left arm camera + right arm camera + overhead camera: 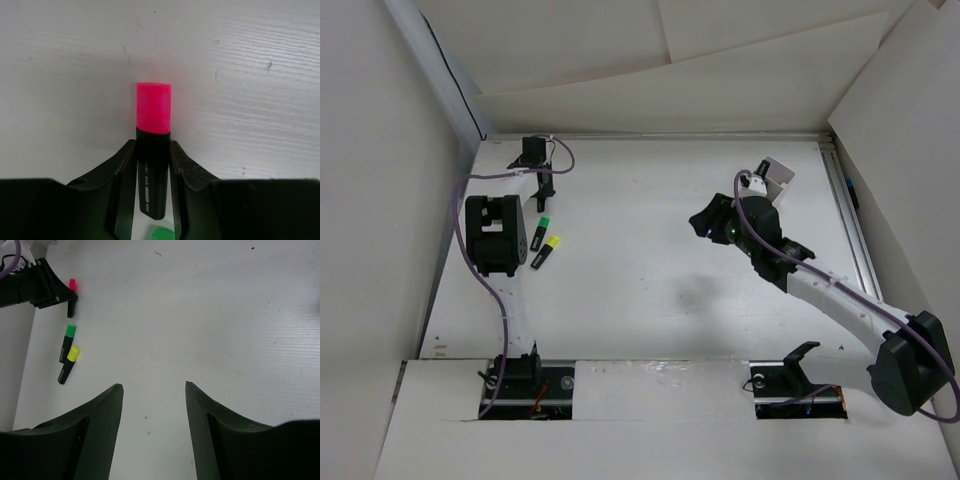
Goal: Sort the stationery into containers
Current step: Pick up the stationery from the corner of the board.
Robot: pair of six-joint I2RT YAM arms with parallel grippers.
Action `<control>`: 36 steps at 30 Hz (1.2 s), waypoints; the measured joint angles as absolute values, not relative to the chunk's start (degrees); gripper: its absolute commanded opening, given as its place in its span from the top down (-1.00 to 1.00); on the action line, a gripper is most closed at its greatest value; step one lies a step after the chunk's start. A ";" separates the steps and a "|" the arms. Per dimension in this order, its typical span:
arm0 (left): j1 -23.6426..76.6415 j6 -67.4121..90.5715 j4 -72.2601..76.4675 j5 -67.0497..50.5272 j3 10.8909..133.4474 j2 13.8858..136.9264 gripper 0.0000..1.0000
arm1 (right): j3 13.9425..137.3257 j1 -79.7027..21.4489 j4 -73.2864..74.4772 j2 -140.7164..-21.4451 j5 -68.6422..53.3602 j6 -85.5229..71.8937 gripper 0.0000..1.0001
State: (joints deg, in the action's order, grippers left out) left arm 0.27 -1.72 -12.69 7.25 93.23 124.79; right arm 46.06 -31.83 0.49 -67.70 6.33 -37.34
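Observation:
My left gripper [152,145] is shut on a pink-capped highlighter [153,107], gripping its black body with the cap pointing away. In the top view this gripper [545,190] is at the far left of the table. A green-capped highlighter [541,229] and a yellow-capped one [545,252] lie side by side just nearer than it. All three also show in the right wrist view: pink [73,286], green [70,331], yellow [73,353]. My right gripper [702,218] is open and empty over the bare middle right [153,385]. The small white tray [778,175] sits behind the right wrist, partly hidden.
Cardboard walls surround the white table [640,290]. A metal rail [850,230] runs along the right edge. The left arm's black body [495,235] and purple cable [470,270] lie along the left wall. A black part of the right arm sits by the right base.

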 measured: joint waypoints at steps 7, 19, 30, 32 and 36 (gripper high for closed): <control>2.72 1.34 -13.50 3.73 95.00 120.66 1.00 | 46.04 -30.96 -0.25 -67.96 4.14 -37.32 -0.26; 11.70 11.22 -3.99 -3.29 86.41 101.91 1.00 | 45.89 -26.44 -2.17 -69.32 -4.86 -37.28 -0.38; 29.39 21.52 17.80 -6.33 50.59 91.61 1.00 | 45.89 -24.71 -3.49 -65.60 -10.59 -35.81 -0.57; 30.46 22.28 19.49 -6.59 47.24 90.45 1.00 | 45.89 -24.71 -4.10 -65.89 -11.60 -35.75 -0.57; 34.11 22.76 22.59 -7.18 43.03 86.37 1.00 | 46.11 -24.71 -5.43 -69.91 -14.31 -35.59 -0.57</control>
